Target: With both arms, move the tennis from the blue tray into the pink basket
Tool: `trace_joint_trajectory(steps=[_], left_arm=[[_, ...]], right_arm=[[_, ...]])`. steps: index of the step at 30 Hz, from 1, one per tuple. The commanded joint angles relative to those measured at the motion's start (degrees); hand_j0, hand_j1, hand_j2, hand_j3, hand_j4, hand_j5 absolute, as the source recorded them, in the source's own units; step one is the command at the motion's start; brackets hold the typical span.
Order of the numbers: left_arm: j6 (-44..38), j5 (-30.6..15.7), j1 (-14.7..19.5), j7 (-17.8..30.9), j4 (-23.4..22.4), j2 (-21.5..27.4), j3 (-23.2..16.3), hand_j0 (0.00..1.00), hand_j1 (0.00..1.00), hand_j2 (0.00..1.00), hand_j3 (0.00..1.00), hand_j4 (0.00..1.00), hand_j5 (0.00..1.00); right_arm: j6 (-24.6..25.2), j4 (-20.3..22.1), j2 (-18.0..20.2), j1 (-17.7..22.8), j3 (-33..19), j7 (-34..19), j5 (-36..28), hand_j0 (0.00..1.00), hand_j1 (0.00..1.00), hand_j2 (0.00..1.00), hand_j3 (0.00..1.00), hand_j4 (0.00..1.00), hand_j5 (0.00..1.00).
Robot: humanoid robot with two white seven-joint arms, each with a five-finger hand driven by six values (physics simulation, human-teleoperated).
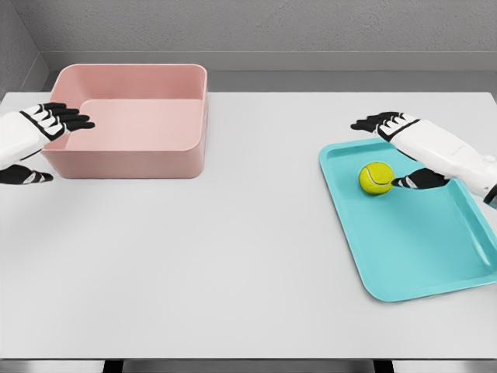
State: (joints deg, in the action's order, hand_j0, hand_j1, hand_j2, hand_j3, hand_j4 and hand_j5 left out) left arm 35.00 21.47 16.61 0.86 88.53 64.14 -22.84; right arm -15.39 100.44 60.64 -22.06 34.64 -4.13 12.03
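Tray (435, 256) near counter's right edge, tennis ball (376, 178) inside, ungrasped; right hand (423, 148) beside it, fingers wide; left hand (35, 136) spread at pink basket (155, 159); nothing's done yet.

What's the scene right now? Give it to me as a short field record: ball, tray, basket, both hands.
tennis ball: lying in the blue tray, not held
blue tray: table's right side
pink basket: far left, nothing visible inside
right hand: open, over the tray's far edge, thumb near the ball
left hand: open, at the basket's left wall
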Motion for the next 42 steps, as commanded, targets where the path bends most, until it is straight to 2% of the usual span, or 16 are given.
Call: trace_joint_trajectory(steps=[1, 5, 6, 8, 12, 15, 17, 18, 19, 26, 29, 39, 42], left_arm=[[0.0, -0.1, 0.0, 0.0, 0.2, 0.2, 0.1, 1.00, 1.00, 1.00, 1.00, 1.00, 1.00], [0.0, 0.4, -0.1, 0.0, 1.1, 0.2, -0.2, 1.00, 1.00, 1.00, 1.00, 1.00, 1.00], [0.0, 0.7, -0.1, 0.0, 1.4, 0.2, -0.2, 1.00, 1.00, 1.00, 1.00, 1.00, 1.00], [0.0, 0.8, -0.1, 0.0, 1.6, 0.2, -0.3, 1.00, 1.00, 1.00, 1.00, 1.00, 1.00], [0.0, 1.3, -0.1, 0.0, 1.8, 0.2, -0.3, 1.00, 1.00, 1.00, 1.00, 1.00, 1.00], [0.0, 1.5, -0.1, 0.0, 1.9, 0.2, -0.3, 1.00, 1.00, 1.00, 1.00, 1.00, 1.00], [0.0, 1.5, -0.2, 0.0, 1.9, 0.2, -0.3, 1.00, 1.00, 1.00, 1.00, 1.00, 1.00], [0.0, 1.5, -0.1, 0.0, 1.9, 0.2, -0.3, 1.00, 1.00, 1.00, 1.00, 1.00, 1.00], [0.0, 1.5, -0.1, 0.0, 1.9, 0.2, -0.3, 1.00, 1.00, 1.00, 1.00, 1.00, 1.00], [0.0, 1.8, -0.1, 0.0, 1.9, 0.2, -0.2, 1.00, 1.00, 1.00, 1.00, 1.00, 1.00], [0.0, 2.1, -0.1, 0.0, 1.8, 0.1, -0.1, 1.00, 1.00, 1.00, 1.00, 1.00, 1.00], [0.0, 2.1, -0.1, 0.5, 1.7, 0.1, 0.0, 1.00, 1.00, 1.00, 1.00, 1.00, 1.00], [0.0, 2.2, -0.1, 0.5, 1.6, 0.1, 0.1, 1.00, 1.00, 1.00, 1.00, 1.00, 1.00]], right_arm=[[0.0, 0.0, 0.1, -0.1, -0.1, -0.2, -0.2, 1.00, 1.00, 1.00, 1.00, 1.00, 1.00], [1.8, -0.4, 0.2, 0.2, 0.0, -0.9, -0.2, 1.00, 1.00, 1.00, 1.00, 1.00, 1.00], [5.0, -0.5, 0.2, 0.2, 0.1, -2.3, -0.2, 1.00, 1.00, 1.00, 1.00, 1.00, 1.00], [11.0, -0.3, -0.3, -0.3, 0.3, -11.2, -0.2, 1.00, 1.00, 1.00, 1.00, 1.00, 1.00], [19.2, -1.7, -0.7, -0.7, 0.6, -13.4, -0.2, 1.00, 1.00, 1.00, 1.00, 1.00, 1.00], [19.4, -2.2, -1.4, -2.6, 2.0, -13.9, -0.2, 1.00, 1.00, 1.00, 1.00, 1.00, 1.00], [22.9, -3.7, -4.1, -8.5, 6.8, -21.6, -0.2, 1.00, 1.00, 1.00, 1.00, 1.00, 1.00], [23.6, -4.8, -4.8, -11.8, 10.4, -23.2, -0.2, 1.00, 1.00, 1.00, 1.00, 1.00, 1.00], [23.6, -5.4, -6.1, -12.5, 11.0, -25.0, -0.2, 1.00, 1.00, 1.00, 1.00, 1.00, 1.00], [23.7, -7.0, -6.5, -15.6, 12.4, -29.1, -0.4, 1.00, 1.00, 1.00, 1.00, 1.00, 1.00], [23.7, -9.8, -9.0, -19.2, 16.8, -30.1, -0.4, 1.00, 1.00, 1.00, 1.00, 1.00, 1.00], [25.7, -11.8, -10.3, -21.1, 17.4, -30.1, -0.3, 1.00, 1.00, 1.00, 1.00, 1.00, 1.00], [25.7, -13.3, -11.4, -22.9, 19.9, -30.1, -0.3, 1.00, 1.00, 1.00, 1.00, 1.00, 1.00]])
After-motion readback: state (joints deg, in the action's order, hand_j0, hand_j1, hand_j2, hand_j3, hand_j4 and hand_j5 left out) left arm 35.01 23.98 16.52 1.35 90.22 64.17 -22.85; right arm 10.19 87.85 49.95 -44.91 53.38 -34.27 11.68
